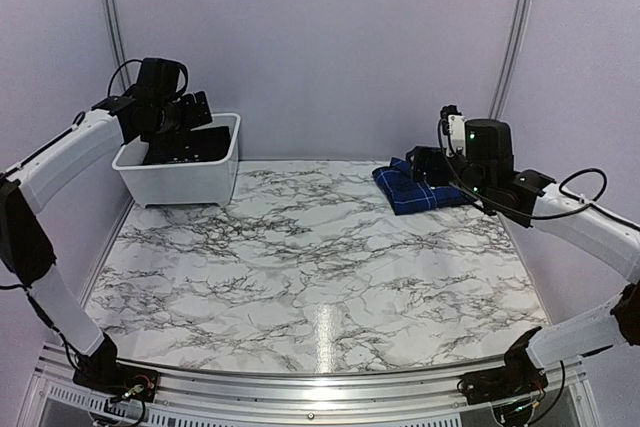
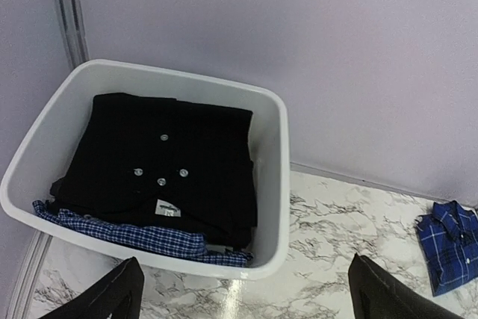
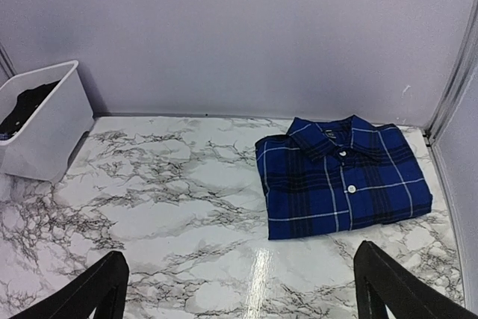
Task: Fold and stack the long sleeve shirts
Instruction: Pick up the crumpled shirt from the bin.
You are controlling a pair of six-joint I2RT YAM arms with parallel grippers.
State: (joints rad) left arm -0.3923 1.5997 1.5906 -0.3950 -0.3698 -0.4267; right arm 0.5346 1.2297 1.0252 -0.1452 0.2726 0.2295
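- Just ahead of and below the right claw [image 3: 239, 259], whose fingers stand apart and empty, the blue plaid shirt [image 3: 343, 177] lies folded flat on the marble table [image 3: 172, 199] — one item looks done.
- Its collar points away from that claw, toward the back wall. The placket runs near-to-far, while the bundle's longer side runs across, roughly parallel to the gap between the fingers.
- Below the left claw [image 2: 245, 274], likewise spread and holding nothing, the black shirt [image 2: 164, 155] sits in the white bin [image 2: 272, 207] over a lighter checked cloth [image 2: 142, 237] — not yet taken out or stacked.
- Its neck label lies at the end nearest that claw.
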